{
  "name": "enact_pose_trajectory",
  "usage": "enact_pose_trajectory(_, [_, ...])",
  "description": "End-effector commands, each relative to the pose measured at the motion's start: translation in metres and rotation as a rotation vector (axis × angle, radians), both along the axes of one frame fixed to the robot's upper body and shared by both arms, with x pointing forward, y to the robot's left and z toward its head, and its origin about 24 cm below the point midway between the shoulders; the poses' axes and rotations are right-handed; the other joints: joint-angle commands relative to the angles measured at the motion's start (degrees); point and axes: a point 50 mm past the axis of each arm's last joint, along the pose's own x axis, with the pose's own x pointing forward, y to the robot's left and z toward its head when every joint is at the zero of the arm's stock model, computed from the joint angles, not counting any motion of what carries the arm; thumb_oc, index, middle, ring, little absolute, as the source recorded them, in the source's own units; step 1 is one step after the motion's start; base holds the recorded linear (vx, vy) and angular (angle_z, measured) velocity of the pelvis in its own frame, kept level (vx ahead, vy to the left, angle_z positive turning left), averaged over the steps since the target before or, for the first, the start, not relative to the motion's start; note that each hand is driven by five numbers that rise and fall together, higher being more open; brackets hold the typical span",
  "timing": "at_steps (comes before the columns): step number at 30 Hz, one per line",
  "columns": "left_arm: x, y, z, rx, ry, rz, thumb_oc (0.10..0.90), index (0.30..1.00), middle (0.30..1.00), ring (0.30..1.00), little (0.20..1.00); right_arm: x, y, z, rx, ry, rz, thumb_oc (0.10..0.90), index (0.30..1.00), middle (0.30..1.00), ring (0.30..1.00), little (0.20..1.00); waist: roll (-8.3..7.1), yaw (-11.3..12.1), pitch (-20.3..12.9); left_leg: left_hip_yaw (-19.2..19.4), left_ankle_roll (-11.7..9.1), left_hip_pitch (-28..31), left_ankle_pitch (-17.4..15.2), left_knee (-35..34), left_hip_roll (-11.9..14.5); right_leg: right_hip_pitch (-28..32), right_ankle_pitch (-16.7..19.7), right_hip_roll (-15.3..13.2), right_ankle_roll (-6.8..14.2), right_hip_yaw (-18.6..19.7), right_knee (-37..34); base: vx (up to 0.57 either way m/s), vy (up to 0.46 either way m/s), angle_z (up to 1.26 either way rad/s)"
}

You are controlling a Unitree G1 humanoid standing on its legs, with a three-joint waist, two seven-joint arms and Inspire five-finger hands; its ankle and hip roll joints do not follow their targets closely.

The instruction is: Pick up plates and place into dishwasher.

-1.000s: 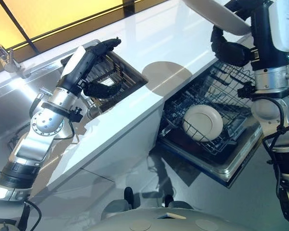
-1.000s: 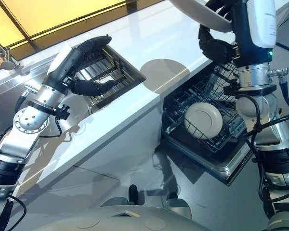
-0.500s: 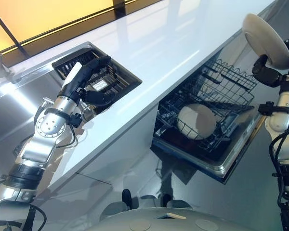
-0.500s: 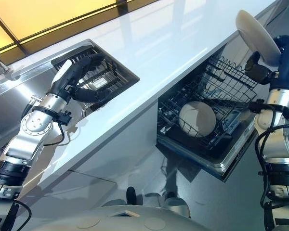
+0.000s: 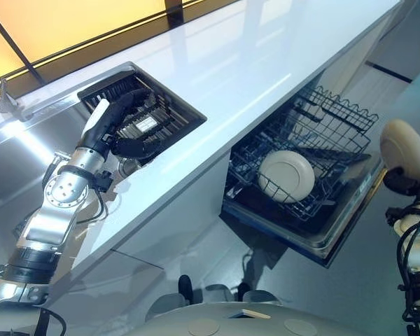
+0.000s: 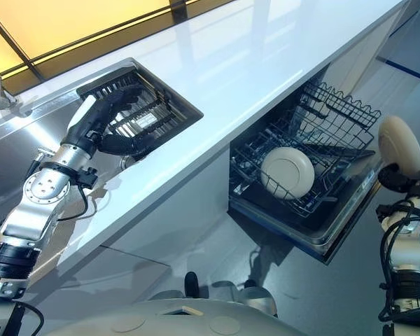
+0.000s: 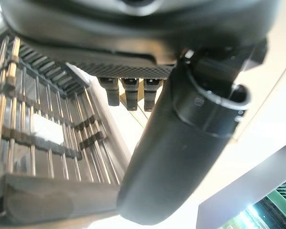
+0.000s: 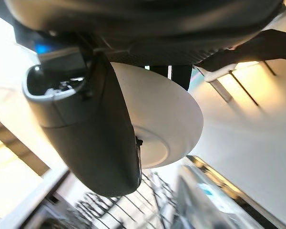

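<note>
My right hand (image 6: 396, 180) is shut on a white plate (image 6: 400, 145), held on edge at the far right, beside and higher than the open dishwasher's pulled-out wire rack (image 5: 341, 113). In the right wrist view the thumb (image 8: 95, 138) presses across the plate (image 8: 169, 114). Another white plate (image 5: 287, 176) stands tilted in the rack. My left hand (image 5: 116, 130) hovers open over the dark dish rack (image 5: 154, 115) set in the sink, holding nothing; in the left wrist view its thumb (image 7: 181, 143) hangs above the rack bars (image 7: 43, 124).
A white countertop (image 5: 252, 56) runs between the sink and the dishwasher. The dishwasher's lowered door (image 5: 315, 241) juts out below the rack. A steel sink (image 5: 14, 161) with a faucet (image 5: 0, 94) lies at the left.
My right hand has carried the plate down from high above the counter to the lower right, beside the dishwasher rack. The left hand has stayed over the sink rack. The camera has shifted.
</note>
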Motion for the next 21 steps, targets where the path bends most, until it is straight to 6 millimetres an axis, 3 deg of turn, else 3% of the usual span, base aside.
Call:
enact_pose_trajectory(1, [0.0, 0.007, 0.064, -0.006, -0.286, -0.029, 0.8, 0.9, 0.9, 0.9, 0.9, 0.032, -0.005, 0.075, -0.238, -0.147, 0.095, 0.1, 0.3, 0.3, 0.3, 0.2, 1.05, 2.8, -2.7, 0.0, 0.8, 2.5, -5.8, 0.8, -0.4, -5.8, -2.2, 3.1, 0.0, -3.5, 10.8, 0.04, -0.118, 0.09])
enact_pose_trajectory(6, [-0.006, 0.005, 0.07, 0.028, -0.312, -0.065, 0.8, 0.9, 0.9, 0.9, 0.9, 0.04, -0.001, 0.067, -0.232, -0.064, 0.131, 0.1, 0.3, 0.3, 0.3, 0.2, 1.3, 4.7, -2.1, -1.1, 0.0, 2.2, -5.5, 1.1, 0.1, -4.8, -4.3, 3.4, -0.7, -5.5, 11.7, 0.04, -0.11, 0.12])
enact_pose_trajectory(15, [-0.002, -0.003, 0.085, 0.056, -0.336, -0.126, 0.8, 0.9, 0.9, 0.9, 0.9, 0.068, -0.001, 0.081, -0.242, -0.01, 0.122, 0.1, 0.3, 0.3, 0.3, 0.2, 1.59, 8.2, 0.5, -3.5, -1.7, -1.2, -4.4, 4.6, 0.4, -4.1, -5.0, 3.3, -1.9, -7.9, 12.4, 0.03, -0.096, 0.14])
enact_pose_trajectory(21, [0.003, -0.008, 0.1, 0.073, -0.376, -0.163, 0.8, 0.9, 0.9, 0.9, 0.9, 0.085, -0.003, 0.098, -0.247, 0.004, 0.082, 0.1, 0.3, 0.3, 0.3, 0.2, 1.98, 10.3, 3.4, -4.9, -2.7, -6.8, -3.5, 7.8, 0.5, -6.3, -5.2, 3.4, -2.6, -8.2, 13.2, -0.05, -0.082, 0.16])
